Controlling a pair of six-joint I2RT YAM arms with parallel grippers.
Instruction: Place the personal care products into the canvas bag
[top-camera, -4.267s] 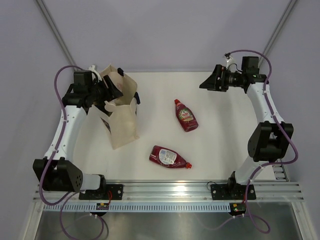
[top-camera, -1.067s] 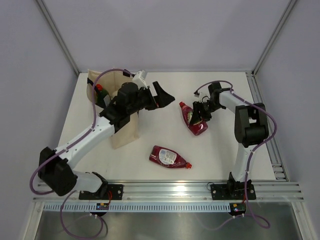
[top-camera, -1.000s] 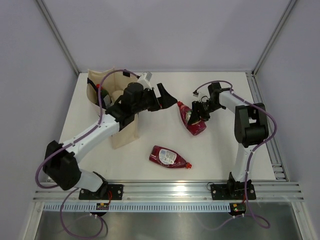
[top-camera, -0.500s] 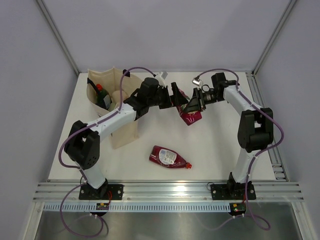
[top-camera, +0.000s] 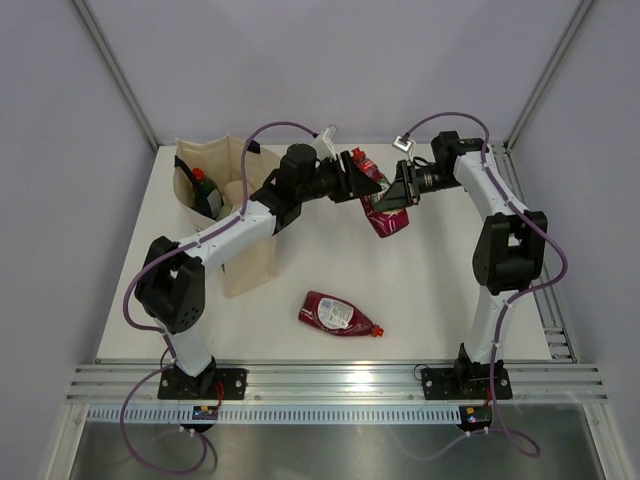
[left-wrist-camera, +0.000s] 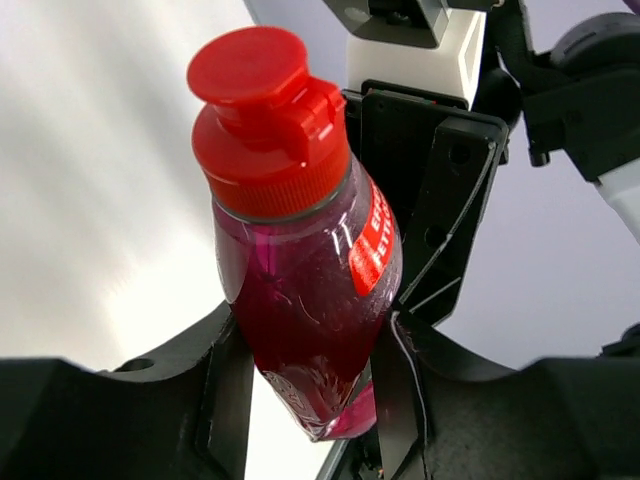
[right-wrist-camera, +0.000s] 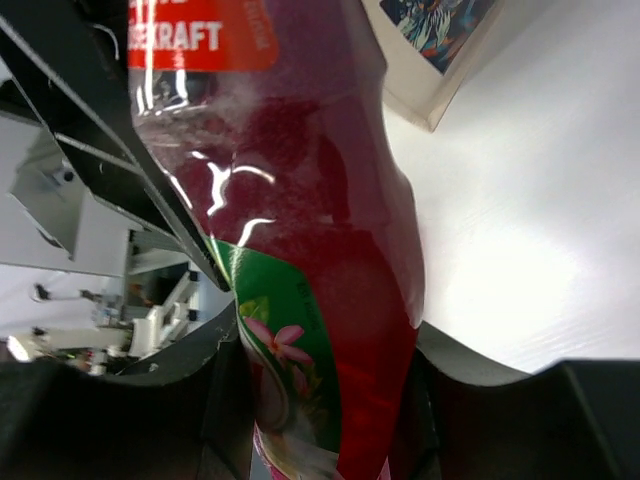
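One red bottle (top-camera: 386, 216) lifted (other bottle (top-camera: 338, 313) flat).

Glossy translucent plastic bottle (left-wrist-camera: 300, 340), smooth red plastic cap (left-wrist-camera: 265, 110), matt cloth canvas bag (top-camera: 250, 270), matt white table (top-camera: 430, 290).

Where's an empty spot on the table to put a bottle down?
The table is bare on the right, between the lying red bottle and the table's right edge. More bare room lies between the bag and that bottle. It's crowded at the back middle, where the left claw and right claw both grip the other red bottle.
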